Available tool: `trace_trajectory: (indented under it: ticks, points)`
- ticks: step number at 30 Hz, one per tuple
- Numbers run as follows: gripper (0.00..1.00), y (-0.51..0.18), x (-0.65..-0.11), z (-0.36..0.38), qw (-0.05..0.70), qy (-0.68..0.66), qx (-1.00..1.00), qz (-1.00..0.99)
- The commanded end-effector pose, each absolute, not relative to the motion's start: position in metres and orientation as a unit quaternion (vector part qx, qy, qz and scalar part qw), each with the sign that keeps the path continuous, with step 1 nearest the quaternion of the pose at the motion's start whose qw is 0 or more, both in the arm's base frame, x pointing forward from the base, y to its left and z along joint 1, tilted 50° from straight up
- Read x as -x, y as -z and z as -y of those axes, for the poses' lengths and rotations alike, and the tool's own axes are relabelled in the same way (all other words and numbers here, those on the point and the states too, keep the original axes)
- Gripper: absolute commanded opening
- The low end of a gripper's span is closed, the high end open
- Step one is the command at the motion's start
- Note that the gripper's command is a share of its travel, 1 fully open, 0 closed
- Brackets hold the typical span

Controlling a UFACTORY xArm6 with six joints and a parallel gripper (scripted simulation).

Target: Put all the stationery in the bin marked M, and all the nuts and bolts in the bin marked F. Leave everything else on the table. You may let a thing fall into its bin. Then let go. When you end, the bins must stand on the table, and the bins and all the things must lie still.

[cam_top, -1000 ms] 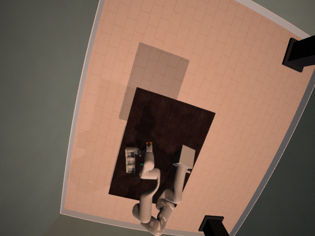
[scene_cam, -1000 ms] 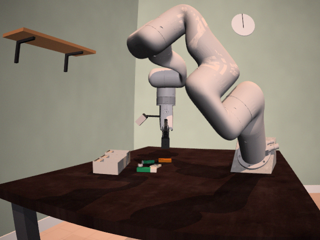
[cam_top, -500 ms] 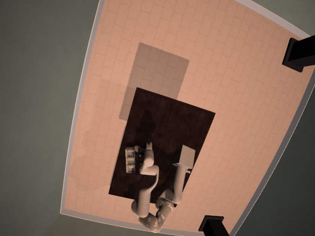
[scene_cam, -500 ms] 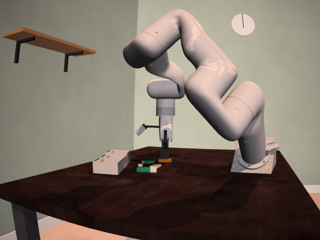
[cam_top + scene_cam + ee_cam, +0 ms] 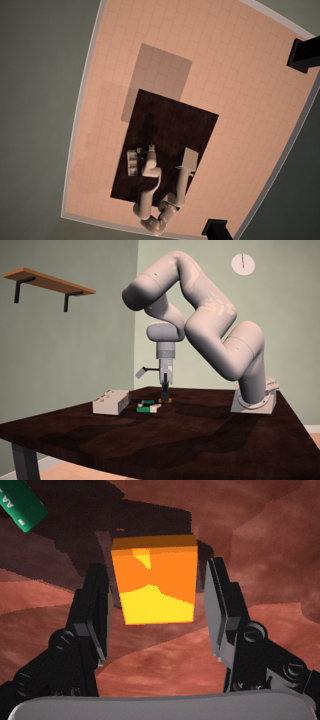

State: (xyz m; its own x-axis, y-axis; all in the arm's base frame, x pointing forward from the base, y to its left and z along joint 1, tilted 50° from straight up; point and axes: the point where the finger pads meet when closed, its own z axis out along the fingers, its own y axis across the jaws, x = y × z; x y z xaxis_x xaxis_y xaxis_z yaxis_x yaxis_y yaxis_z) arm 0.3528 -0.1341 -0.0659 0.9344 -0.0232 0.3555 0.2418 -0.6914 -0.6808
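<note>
orange block (image 5: 155, 579) is lying on the table (image 5: 196, 431) between your gripper (image 5: 158, 600)'s parted fingers, nothing grasped yet. you're not risking much of a nudge: it is looking roughly centred, so closing is probably not going to skid it away.

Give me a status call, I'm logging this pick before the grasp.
Gripper open, fingers straddling the orange block, not gripping. Block flat on the table. Green battery off to the side, not in the way.
</note>
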Motion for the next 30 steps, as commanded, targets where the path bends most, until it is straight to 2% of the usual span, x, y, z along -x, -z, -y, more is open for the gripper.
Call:
trace_trajectory:
  ticks: [1,4,5,30]
  points:
    - [0.56,0.0654,-0.3534,0.1353,0.387,0.172,0.904,0.06]
    - [0.56,0.0654,-0.3533,0.1353,0.387,0.172,0.904,0.06]
    - [0.0,0.0654,-0.3533,0.1353,0.387,0.172,0.904,0.06]
    - [0.0,0.0654,-0.3534,0.1354,0.387,0.172,0.904,0.06]
